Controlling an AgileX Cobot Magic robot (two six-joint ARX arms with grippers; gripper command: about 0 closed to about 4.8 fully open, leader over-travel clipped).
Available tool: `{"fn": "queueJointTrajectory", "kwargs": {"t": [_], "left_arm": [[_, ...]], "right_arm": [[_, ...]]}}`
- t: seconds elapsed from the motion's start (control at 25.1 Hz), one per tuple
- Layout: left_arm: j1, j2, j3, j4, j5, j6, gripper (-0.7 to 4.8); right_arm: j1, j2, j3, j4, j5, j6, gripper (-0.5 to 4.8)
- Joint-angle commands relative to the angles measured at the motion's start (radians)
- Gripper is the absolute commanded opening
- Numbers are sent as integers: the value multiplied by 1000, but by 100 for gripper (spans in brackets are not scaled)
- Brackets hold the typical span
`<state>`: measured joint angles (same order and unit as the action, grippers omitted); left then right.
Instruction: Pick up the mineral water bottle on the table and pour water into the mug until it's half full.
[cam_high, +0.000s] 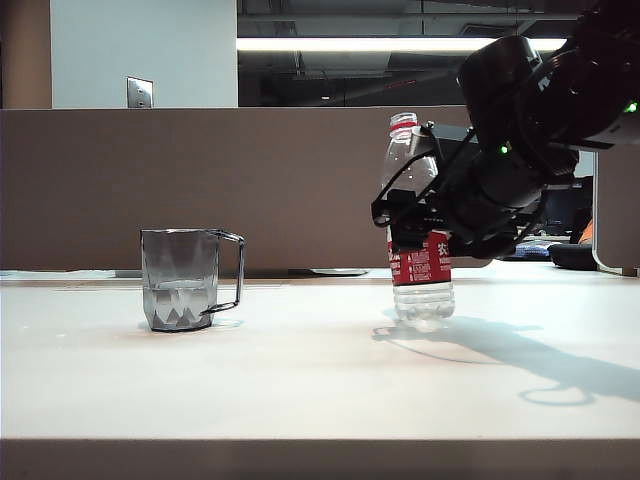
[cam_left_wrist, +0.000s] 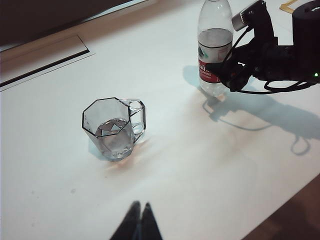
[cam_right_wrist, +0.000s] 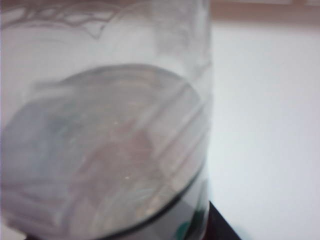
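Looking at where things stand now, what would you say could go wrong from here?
1. The right gripper sits at the mineral water bottle, which stands upright on the table; whether it grips cannot be told, so a loose hold might topple it.
2. The bottle shows no cap, so tilting early could spill water short of the mug.
3. The mug already holds some water; more pouring may pass half full.

The left gripper waits near the table's edge.

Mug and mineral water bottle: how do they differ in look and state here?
The mineral water bottle stands about twice as tall as the mug. The bottle is clear with a red-and-white label; the mug is smoky grey, faceted, with a handle. The right tool is at the bottle; the mug stands alone. Both stand upright and hold water.
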<state>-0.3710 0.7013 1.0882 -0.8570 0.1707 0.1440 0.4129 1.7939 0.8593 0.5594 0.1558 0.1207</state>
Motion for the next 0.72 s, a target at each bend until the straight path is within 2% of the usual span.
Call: {"fn": "queueJointTrajectory", "kwargs": {"t": [0.04,0.44,0.72], "left_arm": [[1,-2,6,5,-3,6,-3],[1,-2,6,4,-3,6,-3],[1,-2,6,4,-3,6,-3]], "right_arm": [[0,-15,-13,52,2,-1,322],[4,-15,-65,104,0,-1,323],[4,-15,-85,93,2,-18,410]]}}
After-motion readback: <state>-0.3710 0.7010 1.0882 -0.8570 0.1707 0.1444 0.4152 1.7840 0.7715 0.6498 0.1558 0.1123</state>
